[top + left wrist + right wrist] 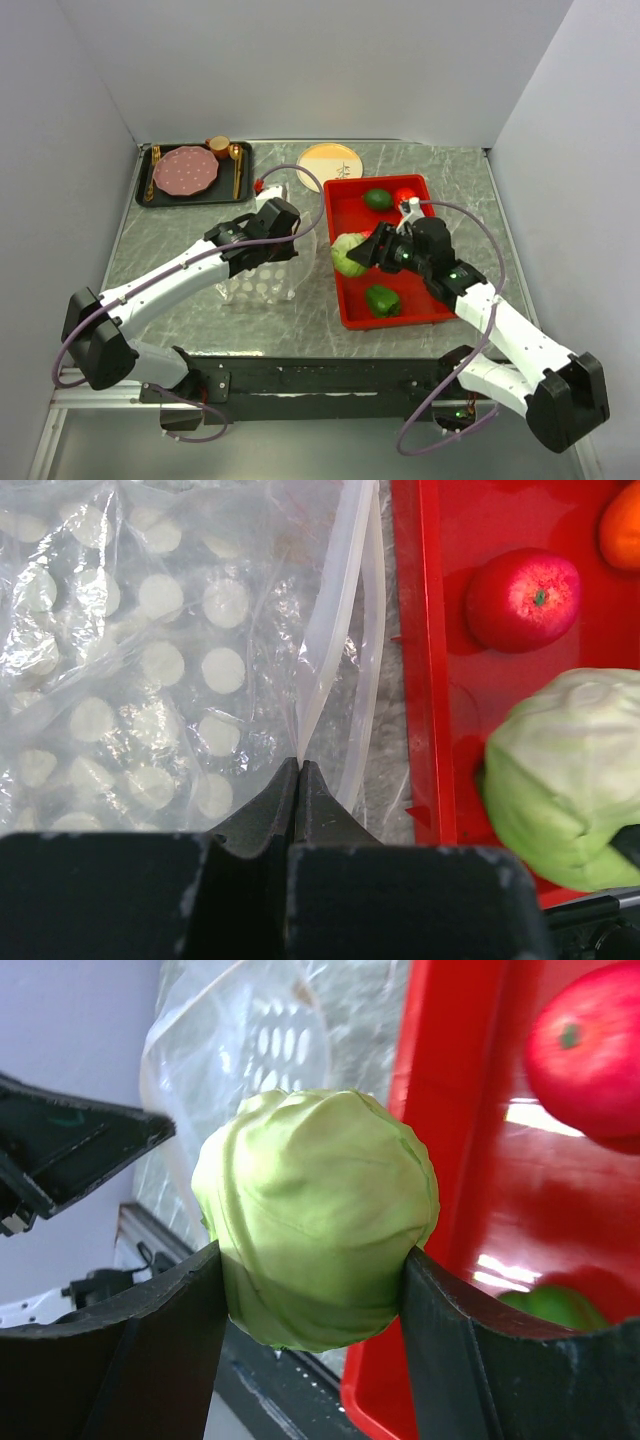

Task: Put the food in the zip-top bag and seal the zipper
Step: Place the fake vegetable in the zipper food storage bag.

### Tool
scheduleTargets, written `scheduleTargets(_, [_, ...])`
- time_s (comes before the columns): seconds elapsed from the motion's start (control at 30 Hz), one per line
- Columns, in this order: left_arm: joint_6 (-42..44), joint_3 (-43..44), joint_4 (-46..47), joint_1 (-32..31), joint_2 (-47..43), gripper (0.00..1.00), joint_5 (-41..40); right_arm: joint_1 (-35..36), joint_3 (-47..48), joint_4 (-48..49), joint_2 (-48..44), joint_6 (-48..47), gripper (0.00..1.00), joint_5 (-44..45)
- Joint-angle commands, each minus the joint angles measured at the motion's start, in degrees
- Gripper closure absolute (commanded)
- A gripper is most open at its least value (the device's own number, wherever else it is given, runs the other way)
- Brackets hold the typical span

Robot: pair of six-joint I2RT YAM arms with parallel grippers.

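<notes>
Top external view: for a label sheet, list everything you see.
red tray: one, red, centre right
zip-top bag: one, clear with white dots, left of the red tray
cabbage: one, light green, held at the tray's left edge
apple: one, red, tray's far end
dark green vegetables: two, one beside the apple, one at the tray's near end
orange fruit: one, orange, in the tray, partly seen
black tray: one, far left
pink plate: one, on the black tray
gold cutlery: at least two, flanking the plate
brown cup: one, behind the plate
pale yellow plate: one, far centre
left pincer: black, shut on the bag's mouth edge
right pincer: black, gripping the cabbage
</notes>
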Motion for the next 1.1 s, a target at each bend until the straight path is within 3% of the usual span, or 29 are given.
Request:
scheduleTargets(0.0, [0.4,1.3,2.4,0.2,-1.8,0.99,1.2,1.6,3.0,7.0,1.5,2.0,0.46,-1.8])
scheduleTargets(0.5, [0.2,-1.8,4.8,0.2,-4.6,0.99,4.4,7.7,8.3,14.3,14.5,3.2,0.45,-3.3])
scheduleTargets(0.77, [0.4,-2.1,4.8,0.1,-4.0,0.99,4.6,9.3,8.7,15.9,15.7,4.3,0.45,-0.4])
scheduleTargets(1.07, [2.5,0.7,4.1,0.1,-3.1,0.99,5.7,9.8,16.2,7.6,23.6,0.4,0.44,1.1])
